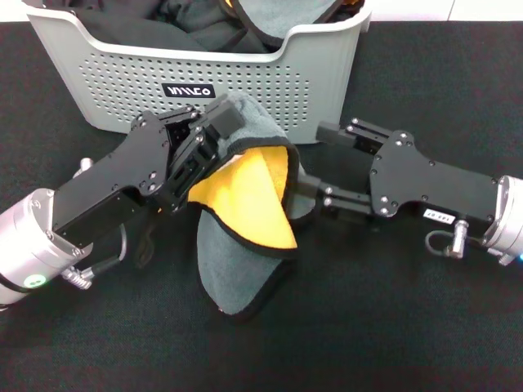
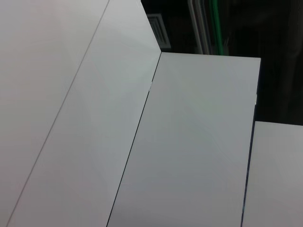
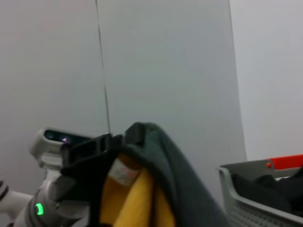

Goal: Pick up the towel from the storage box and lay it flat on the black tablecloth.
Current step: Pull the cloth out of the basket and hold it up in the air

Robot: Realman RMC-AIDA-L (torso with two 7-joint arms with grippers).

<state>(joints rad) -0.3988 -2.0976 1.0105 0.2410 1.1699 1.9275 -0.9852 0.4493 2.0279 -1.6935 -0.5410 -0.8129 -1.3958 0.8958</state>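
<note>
The towel point(image 1: 245, 269), grey outside and yellow-orange inside with black trim, hangs folded in front of the storage box point(image 1: 106, 82). Its lower end rests on the black tablecloth point(image 1: 392, 327). My left gripper point(image 1: 211, 139) is shut on the towel's top fold. My right gripper point(image 1: 315, 163) is open at the towel's right edge, its fingers spread wide, the lower one reaching behind the cloth. The right wrist view shows the towel point(image 3: 165, 161) held up by the left gripper point(image 3: 94, 151). The left wrist view shows white panels and a dark area with a green stripe.
The storage box stands at the back of the tablecloth and still holds plain black cloths point(image 1: 147, 28) and another grey cloth with black trim point(image 1: 278, 16). The box's corner shows in the right wrist view point(image 3: 251, 203). A white wall lies behind.
</note>
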